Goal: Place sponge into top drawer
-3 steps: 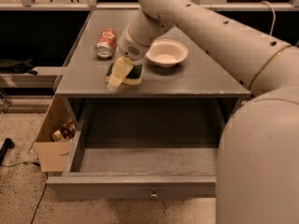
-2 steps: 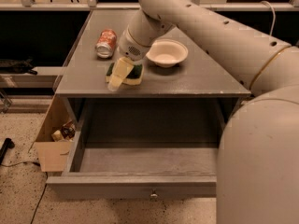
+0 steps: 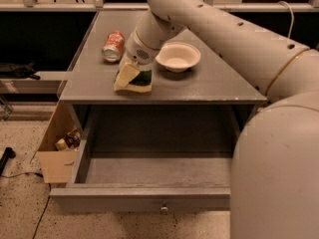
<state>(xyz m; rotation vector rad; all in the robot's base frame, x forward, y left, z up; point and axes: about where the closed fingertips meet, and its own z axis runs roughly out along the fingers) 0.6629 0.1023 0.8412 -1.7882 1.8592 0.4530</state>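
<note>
The sponge (image 3: 141, 81), dark green on a yellow base, lies on the grey cabinet top near its front edge, left of the white bowl. My gripper (image 3: 126, 75) reaches down from the arm and rests on the sponge's left part, covering some of it. The top drawer (image 3: 149, 171) is pulled wide open below the cabinet top, and its inside is bare. Its small round metal knob (image 3: 163, 209) shows on the front panel.
A white bowl (image 3: 178, 57) stands just right of the sponge. A red soda can (image 3: 113, 45) lies on its side behind and to the left. An open cardboard box (image 3: 56, 156) sits on the floor left of the drawer. My arm's large body fills the right side.
</note>
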